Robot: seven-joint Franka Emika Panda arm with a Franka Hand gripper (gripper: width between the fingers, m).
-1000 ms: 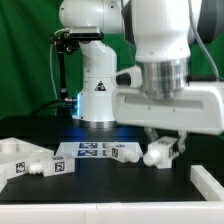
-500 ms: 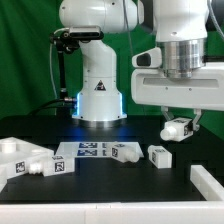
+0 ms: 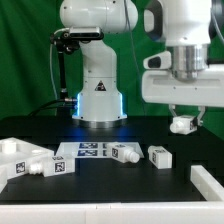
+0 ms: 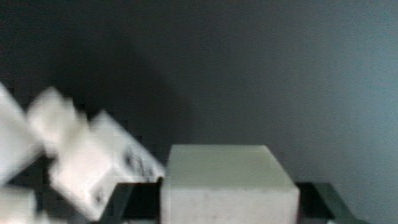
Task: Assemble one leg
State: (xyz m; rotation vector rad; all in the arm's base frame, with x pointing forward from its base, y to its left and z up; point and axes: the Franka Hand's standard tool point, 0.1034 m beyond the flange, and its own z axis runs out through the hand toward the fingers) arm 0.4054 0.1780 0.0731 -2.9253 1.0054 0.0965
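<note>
Gripper (image 3: pixel 182 121): clamped on one leg (image 3: pixel 183 126), held in the air above the table (image 3: pixel 120 186) at the exterior view's right. In the wrist view this leg (image 4: pixel 222 180) sits between the dark fingers (image 4: pixel 135 197). Loose legs (image 3: pixel 158 156) lie on the table near the marker board (image 3: pixel 85 150).

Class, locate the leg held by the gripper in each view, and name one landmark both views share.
Exterior view: the leg hangs above the table, at the exterior view's right.
Wrist view: the leg sits closest to the camera, between the fingers.
Shared landmark: the gripper clamping it.
</note>
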